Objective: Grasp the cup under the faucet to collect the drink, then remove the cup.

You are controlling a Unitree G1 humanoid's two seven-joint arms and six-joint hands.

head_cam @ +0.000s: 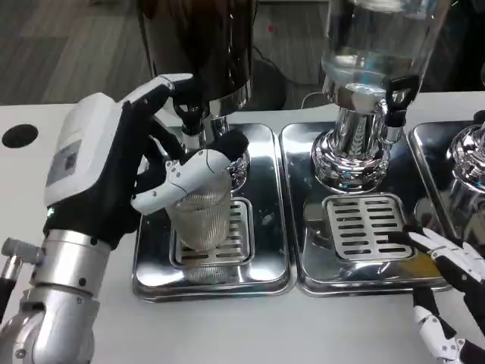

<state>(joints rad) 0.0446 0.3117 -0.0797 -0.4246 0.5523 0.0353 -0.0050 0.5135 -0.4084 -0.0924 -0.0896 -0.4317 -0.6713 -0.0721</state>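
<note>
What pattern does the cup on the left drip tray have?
Clear with fine ribs, in the head view: cup, left drip tray.

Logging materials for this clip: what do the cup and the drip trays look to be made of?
The cup, standing on the left drip tray, looks like clear ribbed plastic, possibly glass: the grille shows through it. The left drip tray and middle drip tray look like polished stainless steel, mirror-bright with reflections.
</note>
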